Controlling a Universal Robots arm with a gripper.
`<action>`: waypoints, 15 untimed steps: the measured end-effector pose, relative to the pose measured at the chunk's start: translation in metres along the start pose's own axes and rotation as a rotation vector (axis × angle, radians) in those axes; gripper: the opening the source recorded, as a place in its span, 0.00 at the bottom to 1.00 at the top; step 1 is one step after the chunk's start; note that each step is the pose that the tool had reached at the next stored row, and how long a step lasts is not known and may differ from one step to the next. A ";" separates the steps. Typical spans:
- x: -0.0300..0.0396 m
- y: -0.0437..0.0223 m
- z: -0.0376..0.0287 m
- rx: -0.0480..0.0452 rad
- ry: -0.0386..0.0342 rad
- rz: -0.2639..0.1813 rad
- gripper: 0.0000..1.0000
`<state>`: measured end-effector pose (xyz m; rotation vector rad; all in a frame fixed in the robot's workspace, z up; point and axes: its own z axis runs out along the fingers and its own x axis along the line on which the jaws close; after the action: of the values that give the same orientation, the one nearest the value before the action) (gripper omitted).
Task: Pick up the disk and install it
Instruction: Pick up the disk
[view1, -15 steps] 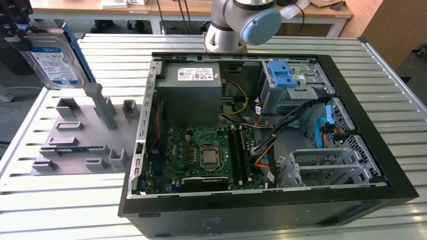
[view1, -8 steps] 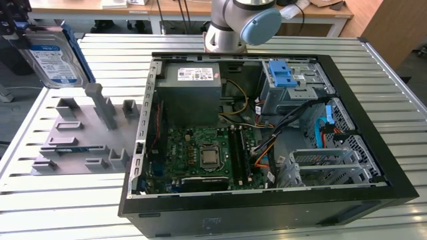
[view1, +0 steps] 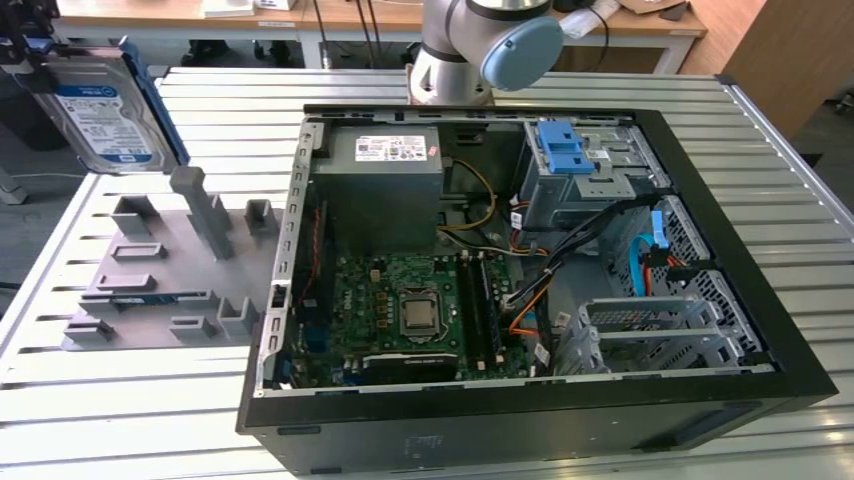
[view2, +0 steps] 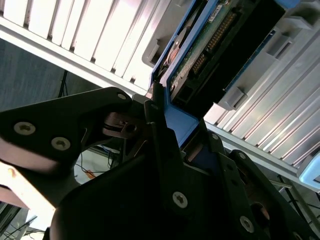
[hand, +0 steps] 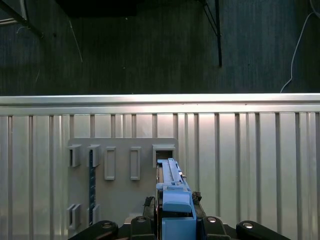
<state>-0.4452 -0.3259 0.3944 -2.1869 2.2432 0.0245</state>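
The disk (view1: 104, 108), a silver drive with a white-and-blue label in a blue bracket, hangs upright in the air at the exterior view's far left, above the table's back corner. My gripper (hand: 176, 220) is shut on its blue bracket. In the first wrist view the disk (hand: 172, 192) shows edge-on over the grey slotted fixture (hand: 120, 195). In the second wrist view the black fingers (view2: 157, 125) clamp the bracket's end, and the disk's (view2: 210, 45) circuit-board side and connector face the camera.
The open computer case (view1: 747, 250) lies on the slatted table (view1: 107, 420), with a drive cage and blue latch (view1: 567, 150) at its back right and the grey power supply (view1: 387, 190) beside it. The fixture (view1: 160, 270) stands left of the case. The arm's base (view1: 481, 50) rises behind.
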 end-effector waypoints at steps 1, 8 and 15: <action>0.0000 0.0000 -0.0007 0.0000 0.0000 0.000 0.36; 0.0000 0.0000 -0.0017 -0.0001 0.0000 -0.006 0.36; -0.0001 0.0000 -0.0041 -0.0001 0.0001 -0.006 0.36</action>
<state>-0.4452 -0.3259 0.3986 -2.1933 2.2371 0.0246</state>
